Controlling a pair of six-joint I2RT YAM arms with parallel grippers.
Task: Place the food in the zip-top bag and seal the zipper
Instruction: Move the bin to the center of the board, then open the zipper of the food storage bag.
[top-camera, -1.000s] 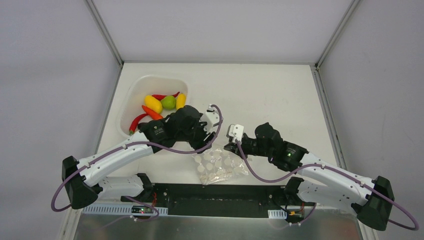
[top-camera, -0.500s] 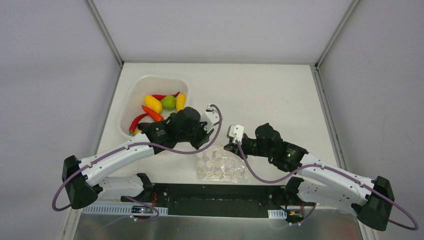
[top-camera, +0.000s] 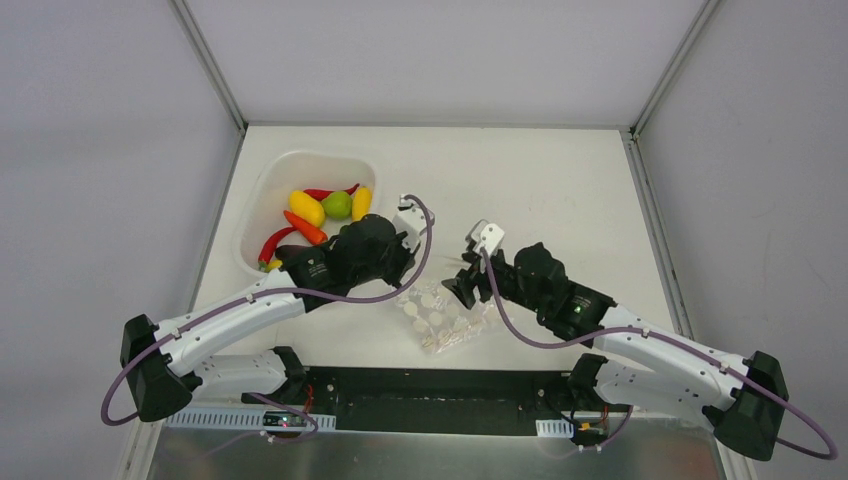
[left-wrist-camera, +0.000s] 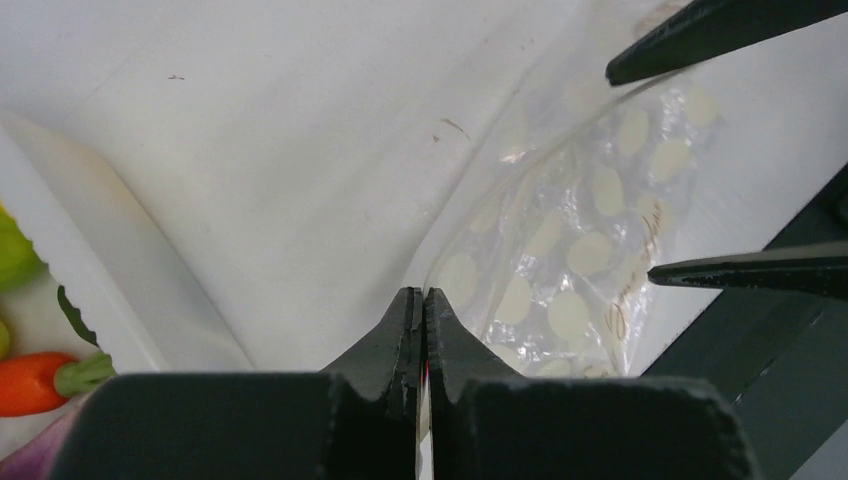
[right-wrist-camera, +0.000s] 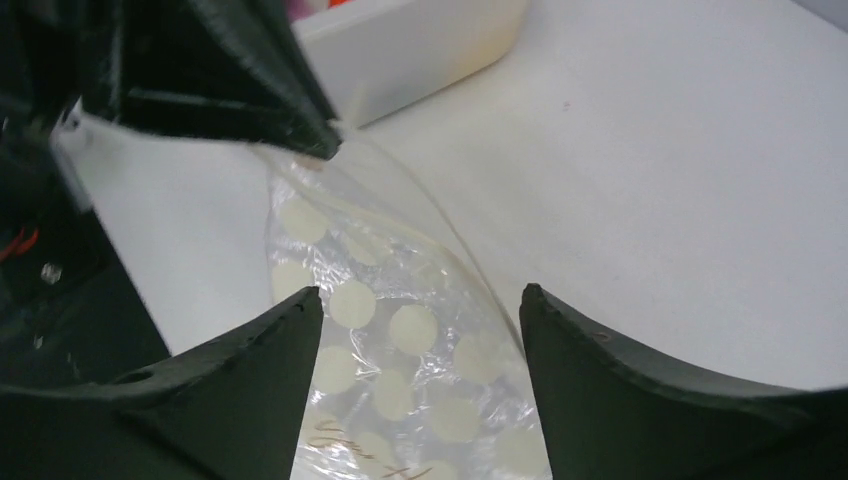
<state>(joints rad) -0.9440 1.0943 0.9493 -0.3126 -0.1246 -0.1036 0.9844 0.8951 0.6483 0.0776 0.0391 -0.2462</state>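
White tub (top-camera: 290, 172) (food (top-camera: 337, 204) inside), bag (top-camera: 445, 320) nearby

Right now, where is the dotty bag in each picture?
Top view: bag, low centre.
Left wrist: bag, right of centre.
Right wrist: bag, bottom centre.
Landmark: tub, upper left, left edge, top edge.

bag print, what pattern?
The zip-top bag is clear plastic with off-white polka dots. It shows best in the right wrist view.
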